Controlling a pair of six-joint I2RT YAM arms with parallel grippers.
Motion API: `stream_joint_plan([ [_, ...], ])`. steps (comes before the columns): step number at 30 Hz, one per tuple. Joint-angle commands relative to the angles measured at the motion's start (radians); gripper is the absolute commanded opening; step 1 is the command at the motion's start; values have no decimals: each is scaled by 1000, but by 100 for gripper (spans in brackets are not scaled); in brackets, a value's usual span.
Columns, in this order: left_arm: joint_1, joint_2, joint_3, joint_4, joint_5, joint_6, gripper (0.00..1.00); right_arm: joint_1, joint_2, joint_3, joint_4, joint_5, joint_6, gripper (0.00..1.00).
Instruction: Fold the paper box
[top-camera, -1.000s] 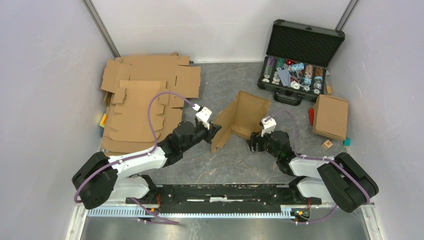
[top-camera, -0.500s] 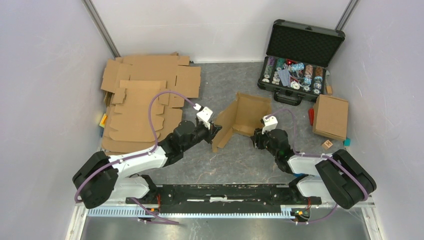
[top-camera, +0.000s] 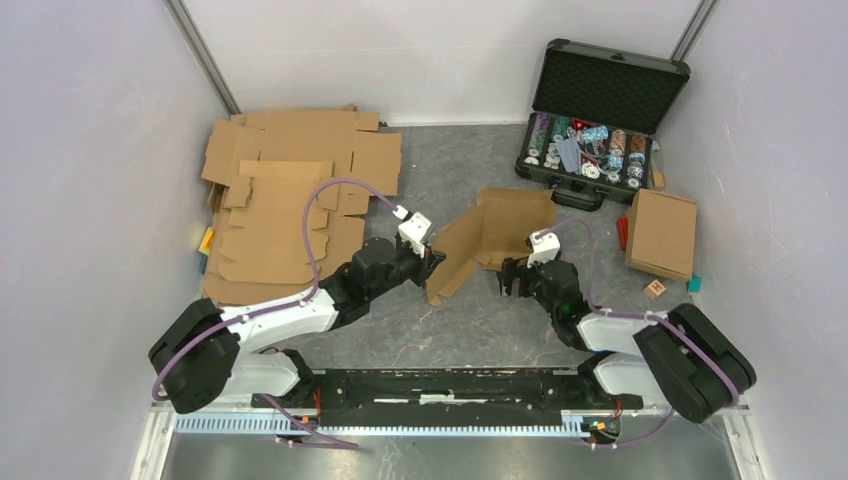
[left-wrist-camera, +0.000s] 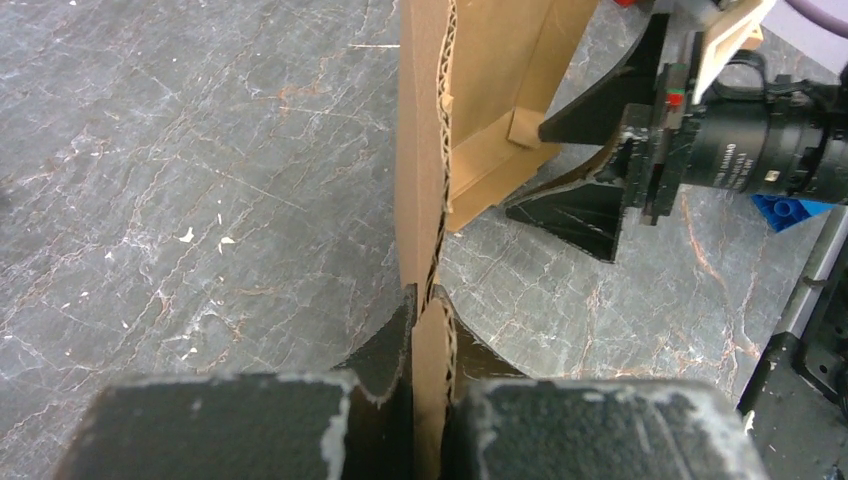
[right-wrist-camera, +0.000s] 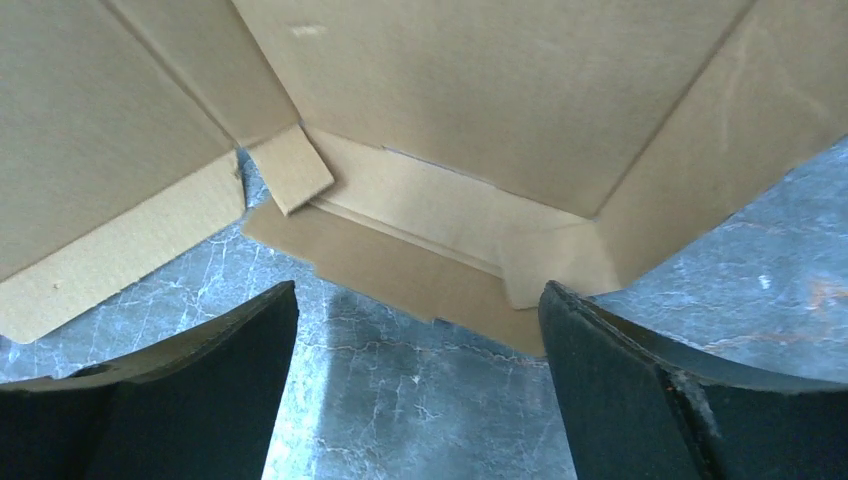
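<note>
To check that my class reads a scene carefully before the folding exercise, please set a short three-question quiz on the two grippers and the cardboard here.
1. True or false: the left gripper is clamped on an edge of the half-folded brown cardboard box.
2. The right gripper is: A) shut on the box; B) open, clamping nothing; C) out of view.
3. What is piled flat in the far-left corner?
Key: 1 true; 2 B; 3 the stack of flat brown cardboard sheets.
</note>
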Motion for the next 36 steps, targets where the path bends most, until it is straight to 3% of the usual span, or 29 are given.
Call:
stream_joint_plan([
  [1, -5, 8, 29, -65, 1, -21, 5, 2, -118, -49, 30, 30, -43, 98],
  [7, -5, 8, 40, -88, -28, -17, 5, -11, -322, -99, -61, -22, -45, 98],
  [12, -4, -2, 49, -118, -66, -14, 4, -50, -402, -120, -161, -130, -10, 98],
  [20, 0, -65, 42, -168, -147, 45, 6, -195, -568, -185, -181, -117, 47, 98],
  [26, -1, -57, 51, -171, -119, 60, 8, -285, -327, -87, 18, -249, 89, 98],
  [33, 0, -54, 51, -171, -110, 59, 8, -481, 47, -13, 552, -595, 260, 98],
  [36, -1, -53, 54, -170, -104, 57, 8, -510, 166, 47, 650, -665, 266, 98],
])
